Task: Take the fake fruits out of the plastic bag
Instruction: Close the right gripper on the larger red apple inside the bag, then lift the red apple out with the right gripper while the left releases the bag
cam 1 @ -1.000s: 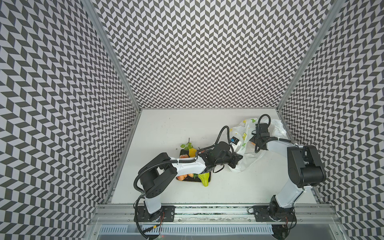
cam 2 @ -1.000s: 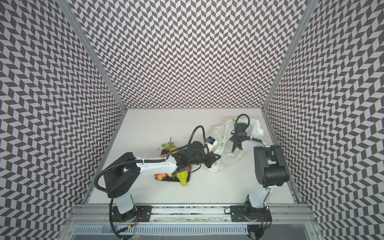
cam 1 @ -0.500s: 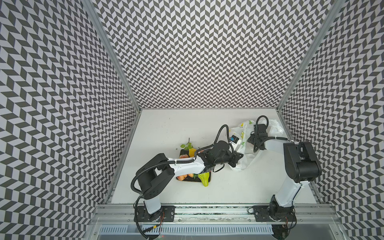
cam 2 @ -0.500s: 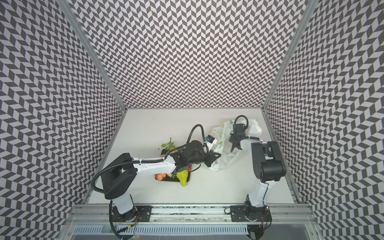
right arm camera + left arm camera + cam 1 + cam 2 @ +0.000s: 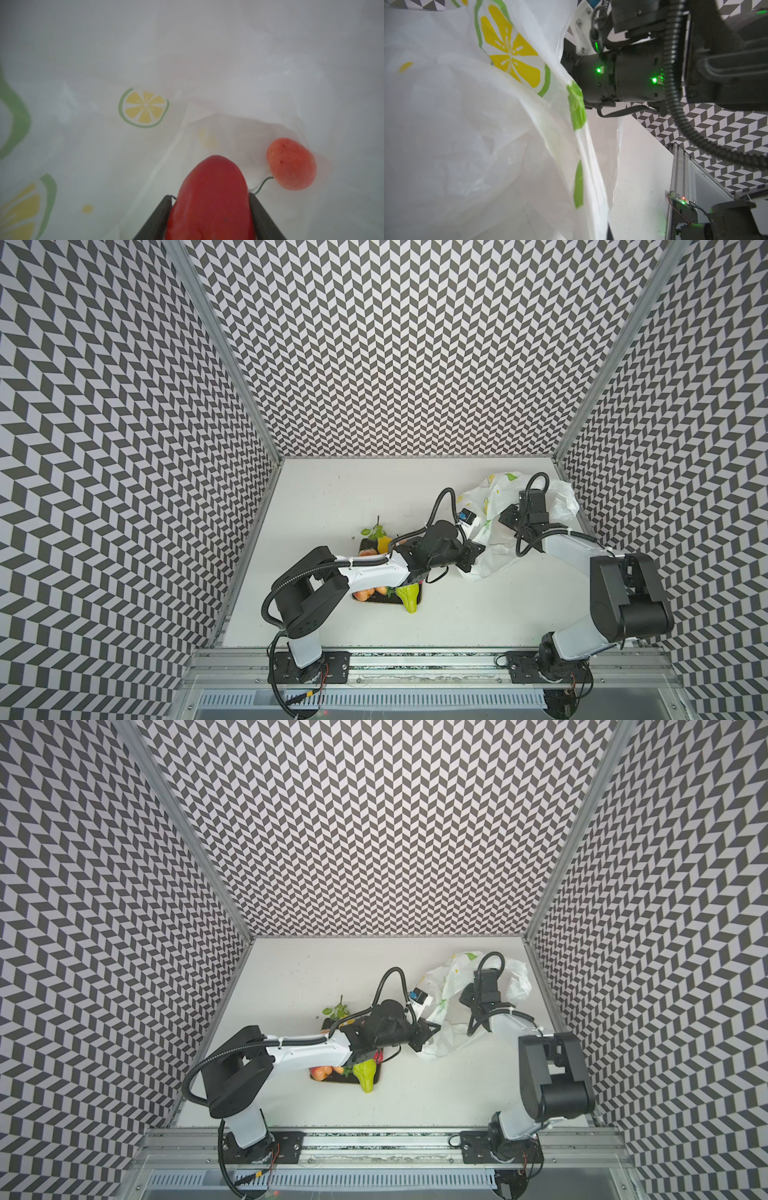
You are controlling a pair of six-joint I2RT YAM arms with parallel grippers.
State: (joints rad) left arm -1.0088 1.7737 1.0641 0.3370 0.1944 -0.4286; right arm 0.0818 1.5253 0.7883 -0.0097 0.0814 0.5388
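Note:
The plastic bag [image 5: 490, 547], white with lemon-slice prints, lies crumpled at the right rear of the table in both top views. My left gripper [image 5: 473, 556] is shut on the bag's near left edge, and the film [image 5: 488, 124] drapes over its jaws in the left wrist view. My right gripper [image 5: 210, 195] is inside the bag, shut on a glossy red fake fruit [image 5: 212, 203]. A second, orange-red fruit [image 5: 291, 164] with a thin green stem lies loose on the bag's floor beside it. From above, the right gripper [image 5: 465, 997] disappears into the bag's folds.
A dark plate [image 5: 374, 602] under my left forearm holds orange-red fruits [image 5: 365, 593] and a lime-green pear [image 5: 407, 596] hanging over its edge. A yellow lemon with a leafy twig [image 5: 376, 533] lies behind it. The right side wall [image 5: 582, 514] stands close behind the bag.
The right gripper's jaws have closed in around the red fruit inside the bag, and the right arm's elbow has swung nearer the front. The left arm has kept still.

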